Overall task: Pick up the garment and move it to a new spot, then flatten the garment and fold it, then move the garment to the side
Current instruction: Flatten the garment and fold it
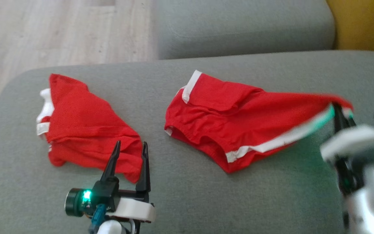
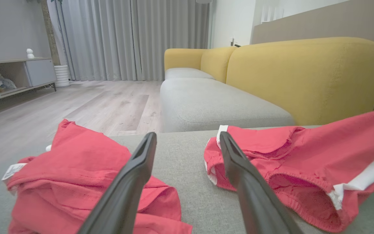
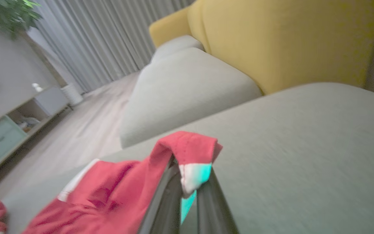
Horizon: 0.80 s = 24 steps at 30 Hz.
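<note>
red shorts (image 1: 239, 120), centre right of frame on grey cushion (image 1: 187, 195): white-trimmed corner clamped in right gripper (image 1: 341, 112), raised, likely for carrying; left gripper (image 1: 131, 144), lower left, jaws apart, idle by second red garment (image 1: 86, 126)

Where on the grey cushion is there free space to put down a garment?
Free: the cushion strip between the crumpled garment and the held garment, and the front edge below the held one. Crowded: the left, around the left gripper.
</note>
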Available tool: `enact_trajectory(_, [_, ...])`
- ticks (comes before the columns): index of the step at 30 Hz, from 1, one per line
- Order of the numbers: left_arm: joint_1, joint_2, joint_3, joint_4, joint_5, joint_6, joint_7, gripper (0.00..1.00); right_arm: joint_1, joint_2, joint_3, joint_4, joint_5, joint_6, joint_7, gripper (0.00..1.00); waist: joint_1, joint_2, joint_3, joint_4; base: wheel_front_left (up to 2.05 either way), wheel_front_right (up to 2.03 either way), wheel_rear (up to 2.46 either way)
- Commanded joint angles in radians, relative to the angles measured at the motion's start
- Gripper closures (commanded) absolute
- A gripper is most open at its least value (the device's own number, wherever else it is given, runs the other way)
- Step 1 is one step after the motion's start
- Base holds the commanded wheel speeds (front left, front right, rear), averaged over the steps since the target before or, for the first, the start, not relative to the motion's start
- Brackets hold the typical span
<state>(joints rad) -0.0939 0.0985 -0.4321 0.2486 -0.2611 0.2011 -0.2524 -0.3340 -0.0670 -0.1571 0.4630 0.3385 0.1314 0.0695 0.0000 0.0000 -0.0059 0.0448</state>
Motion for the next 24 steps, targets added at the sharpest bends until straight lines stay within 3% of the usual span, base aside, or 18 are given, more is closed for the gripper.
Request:
enact_trajectory(1, [-0.047,-0.003,0.032,-0.034,0.011,-0.006,-0.009,0.0,-0.011,0.003,-0.008,-0.065,-0.025,-0.001,0.006,1.0,0.0,0.0,0.024,-0.025,0.0,0.0,0.0])
enact_trajectory(8, [-0.074,-0.005,0.026,-0.021,0.022,-0.02,-0.009,0.0,0.091,0.016,-0.108,-0.092,-0.065,-0.001,0.008,1.0,0.0,0.0,0.053,-0.06,0.0,0.0,0.0])
enact_trajectory(9, [-0.077,-0.006,0.024,-0.019,0.023,-0.022,-0.009,0.0,0.091,0.016,-0.117,-0.085,-0.069,-0.001,-0.006,0.35,0.0,0.0,0.054,-0.06,0.0,0.0,0.0])
enact_trajectory(10, [-0.079,-0.008,0.021,-0.017,0.023,-0.024,-0.009,0.0,0.09,0.016,-0.124,-0.076,-0.072,-0.001,-0.022,0.0,0.0,0.0,0.056,-0.061,0.0,0.0,0.0])
enact_trajectory(20, [-0.084,-0.021,0.016,-0.014,0.011,-0.036,-0.009,0.0,0.127,0.017,-0.035,-0.126,-0.21,-0.001,-0.209,0.0,0.0,0.0,0.036,-0.059,0.0,0.0,0.0])
enact_trajectory(24, [-0.077,-0.029,0.013,-0.024,-0.005,-0.042,-0.009,0.0,0.208,0.017,0.016,-0.18,-0.192,-0.001,-0.274,0.0,0.0,0.0,0.022,-0.057,0.0,0.0,0.0])
